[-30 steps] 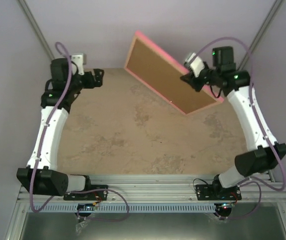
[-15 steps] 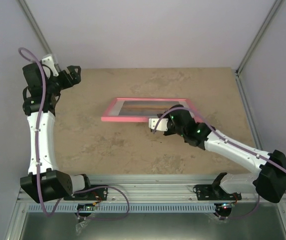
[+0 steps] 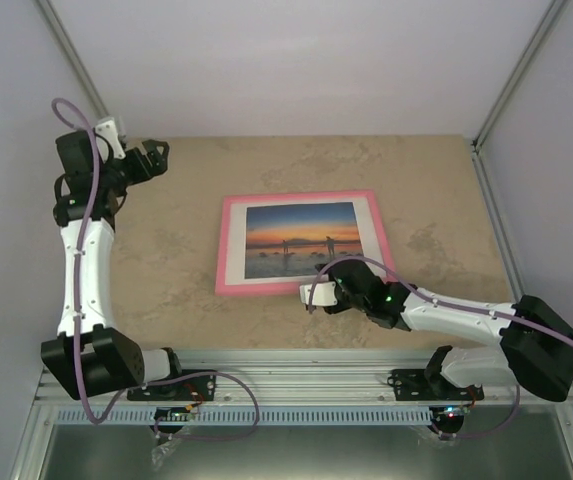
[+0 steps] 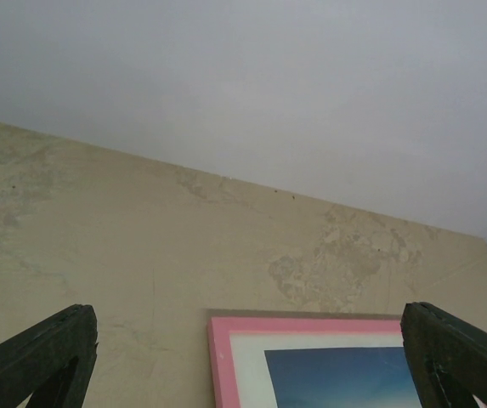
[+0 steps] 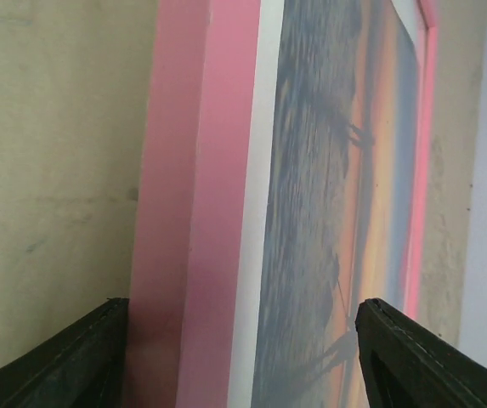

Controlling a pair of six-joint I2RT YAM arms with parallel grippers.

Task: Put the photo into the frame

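The pink frame [image 3: 228, 245] lies flat and face up in the middle of the table, and the sunset photo [image 3: 301, 240] shows inside it with its white border. My right gripper [image 3: 316, 287] is low at the frame's near edge. In the right wrist view its fingers stand open on either side of the frame's pink edge [image 5: 192, 212] and the photo [image 5: 328, 212], with no grip on them. My left gripper [image 3: 158, 158] hangs open at the far left, apart from the frame. Its wrist view shows the frame's corner [image 4: 226, 357] and the photo [image 4: 336, 378] below it.
The tan mottled table [image 3: 166, 280] is boxed in by pale walls at the back and both sides. The arms' bases stand on a metal rail [image 3: 296, 365] along the near edge.
The frame went from held up with its brown back showing to lying flat, face up. My right gripper came down with it and opened. My left arm drew back to the far left.
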